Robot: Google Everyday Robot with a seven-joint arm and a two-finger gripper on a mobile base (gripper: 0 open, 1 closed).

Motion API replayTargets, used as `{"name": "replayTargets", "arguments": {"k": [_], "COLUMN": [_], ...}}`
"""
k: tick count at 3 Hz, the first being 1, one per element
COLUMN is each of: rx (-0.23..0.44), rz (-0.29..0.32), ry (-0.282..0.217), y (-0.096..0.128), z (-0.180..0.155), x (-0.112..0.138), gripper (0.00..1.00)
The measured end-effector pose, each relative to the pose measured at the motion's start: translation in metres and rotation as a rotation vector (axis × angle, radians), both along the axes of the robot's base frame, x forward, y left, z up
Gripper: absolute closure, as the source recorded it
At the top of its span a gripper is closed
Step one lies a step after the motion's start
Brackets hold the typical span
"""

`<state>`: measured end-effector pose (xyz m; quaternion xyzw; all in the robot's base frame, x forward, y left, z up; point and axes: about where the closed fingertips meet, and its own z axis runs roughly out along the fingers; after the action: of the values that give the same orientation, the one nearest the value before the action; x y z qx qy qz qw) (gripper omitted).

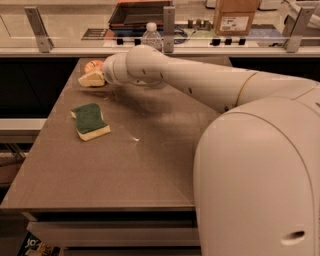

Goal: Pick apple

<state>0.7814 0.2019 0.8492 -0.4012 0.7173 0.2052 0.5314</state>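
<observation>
The apple [92,65] is a small red-orange round fruit at the far left corner of the brown table [150,150]. Only its top shows, behind the gripper. My gripper [94,77] sits at the end of the long white arm [200,85], which reaches from the right across the table. The gripper is right at the apple, on its near side, low over the tabletop. Whether it touches or holds the apple is hidden.
A green-and-yellow sponge [90,121] lies on the table's left side. A water bottle [151,35] stands at the far edge behind the arm. Behind the table are a counter rail with metal posts [168,22], a dark tray [140,12] and a cardboard box [234,15].
</observation>
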Motion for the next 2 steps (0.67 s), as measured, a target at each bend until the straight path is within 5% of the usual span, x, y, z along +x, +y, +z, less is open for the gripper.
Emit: {"name": "replayTargets", "arguments": {"k": [2], "rx": [0.000], "rz": [0.005], "ry": [0.002], "y": [0.0039], "z": [-0.0016], "x": [-0.0012], "gripper": [0.69]}}
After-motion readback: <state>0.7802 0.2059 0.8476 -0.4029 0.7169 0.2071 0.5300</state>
